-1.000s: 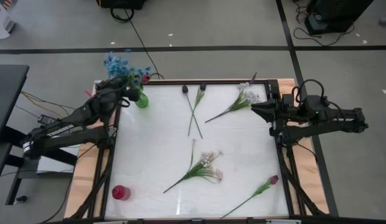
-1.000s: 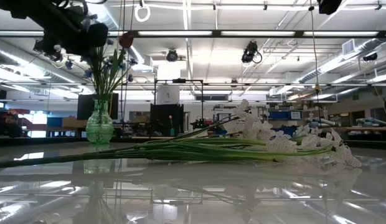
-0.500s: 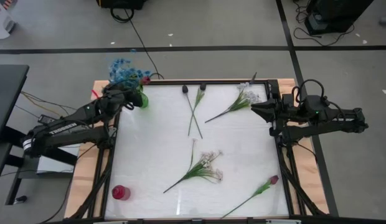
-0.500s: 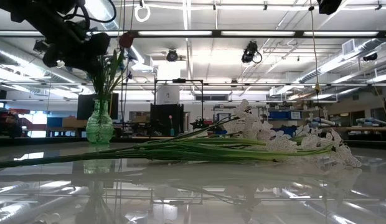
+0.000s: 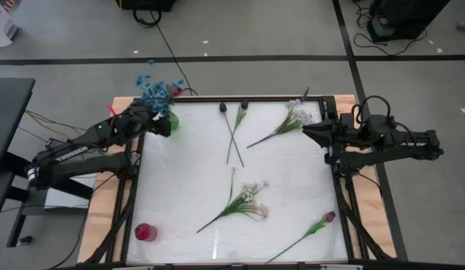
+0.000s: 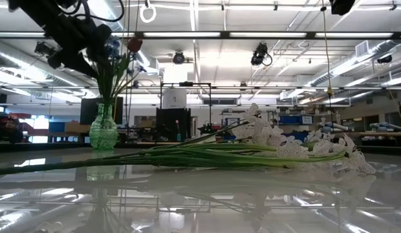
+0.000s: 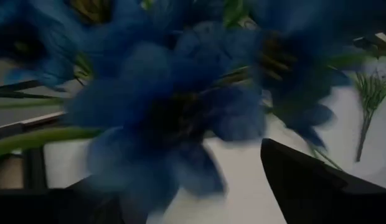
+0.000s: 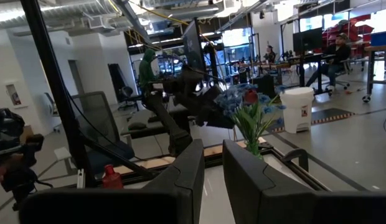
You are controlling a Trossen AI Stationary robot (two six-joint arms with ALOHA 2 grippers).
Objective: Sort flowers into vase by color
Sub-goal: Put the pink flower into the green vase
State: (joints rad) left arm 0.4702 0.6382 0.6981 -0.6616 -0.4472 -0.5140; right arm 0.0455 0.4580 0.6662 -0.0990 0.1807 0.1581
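A green glass vase [image 5: 171, 120] stands at the table's far left corner. It holds blue blossoms [image 5: 154, 90] and a pink-red tulip [image 5: 175, 92], their stems in its neck. My left gripper [image 5: 162, 124] stands open beside the vase, the blue blossoms [image 7: 168, 106] close before its fingers. On the white table lie two dark-bud stems [image 5: 235, 135], crossed. A white spray [image 5: 292, 120] lies far right, another white spray [image 5: 247, 201] mid-table, and a pink-red tulip [image 5: 328, 217] near right. My right gripper [image 5: 307, 131] waits raised at the right edge, open by a narrow gap, with nothing in it.
A small red vase [image 5: 145, 232] stands at the near left corner. Black rails [image 5: 105, 217] frame the table. In the low view the mid-table white spray [image 6: 284, 145] lies across the foreground, with the green vase [image 6: 103, 129] behind it at the left.
My left gripper has opened and let go of the blue flowers. It has tipped down and swung a little toward the near edge beside the vase. The blue blossoms have shifted slightly toward the table's right and now stand over the vase.
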